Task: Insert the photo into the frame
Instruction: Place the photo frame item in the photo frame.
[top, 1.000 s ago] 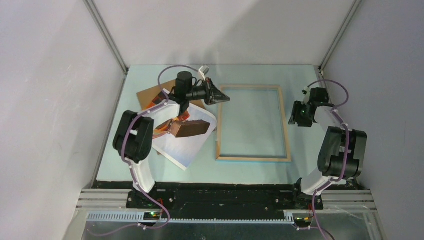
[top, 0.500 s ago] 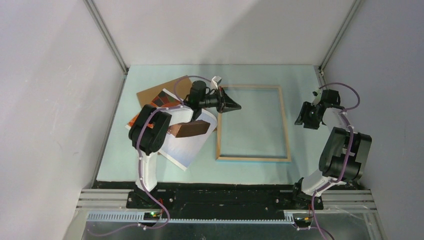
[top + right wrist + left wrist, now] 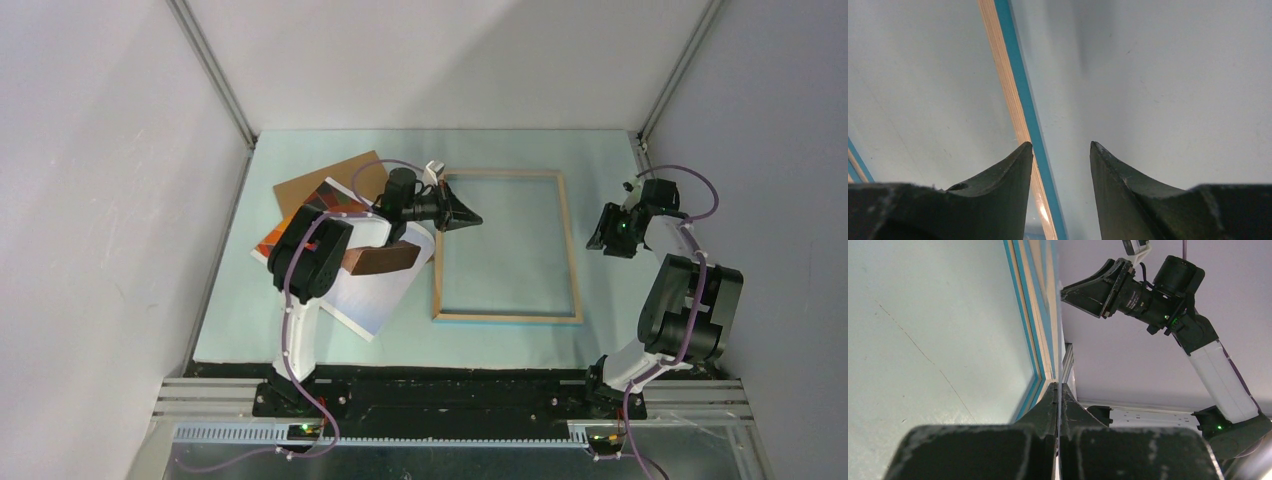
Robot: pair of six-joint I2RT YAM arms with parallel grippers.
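The frame (image 3: 508, 317) lies flat in the middle of the table, light wood side up. The photo (image 3: 365, 295), a pale print with orange and dark brown areas, lies to its left, partly hidden under my left arm. My left gripper (image 3: 470, 218) is shut with a thin clear sheet between its fingers; its tip is past the upper part of the frame's left rail. In the left wrist view the shut fingertips (image 3: 1058, 389) point along a blue-edged rail (image 3: 1037, 315). My right gripper (image 3: 600, 236) is open just outside the frame's right rail. In the right wrist view that rail (image 3: 1015, 90) runs between the fingertips (image 3: 1061, 145).
A plain brown backing board (image 3: 325, 180) lies at the back left, partly under the photo. Grey walls close in the table on three sides. My right arm (image 3: 1168, 300) shows across the frame in the left wrist view.
My left arm has swung right and its shut gripper has moved from the frame's back left corner down and over the left rail. The right gripper has shifted slightly to the right.
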